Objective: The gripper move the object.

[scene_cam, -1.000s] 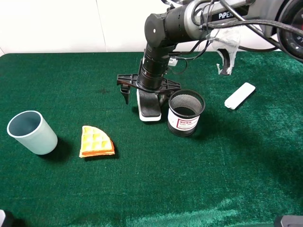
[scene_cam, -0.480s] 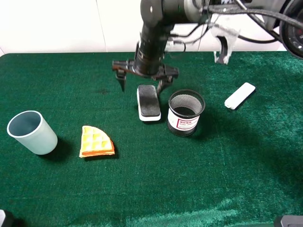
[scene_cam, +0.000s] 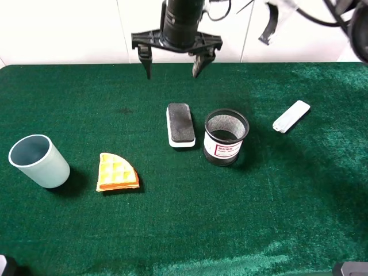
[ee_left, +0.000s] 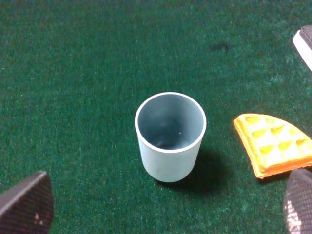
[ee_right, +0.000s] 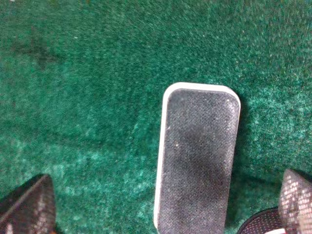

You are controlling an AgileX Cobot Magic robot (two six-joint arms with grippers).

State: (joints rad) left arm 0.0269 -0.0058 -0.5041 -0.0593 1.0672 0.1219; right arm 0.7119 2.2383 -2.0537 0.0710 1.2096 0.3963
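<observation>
The eraser (scene_cam: 180,125), black felt on a white base, lies flat on the green cloth just left of the mesh cup. My right gripper (scene_cam: 172,70) hangs open and empty high above the cloth, behind the eraser and well clear of it. In the right wrist view the eraser (ee_right: 197,156) lies between and far below the spread fingertips (ee_right: 27,204). My left gripper (ee_left: 163,202) is open and empty, held off to the side, facing the blue cup (ee_left: 170,136) at a slant. The eraser's corner (ee_left: 304,41) shows at the edge of the left wrist view.
A black wire-mesh cup (scene_cam: 226,137) stands upright right of the eraser. A slim light-grey bar (scene_cam: 291,116) lies further right. A waffle wedge (scene_cam: 117,172) and an upright light-blue cup (scene_cam: 37,161) sit at the left. The green cloth (scene_cam: 230,218) covers the table.
My right gripper has risen from around the eraser and drawn back, jaws still open. The eraser stays flat on the cloth beside the mesh cup.
</observation>
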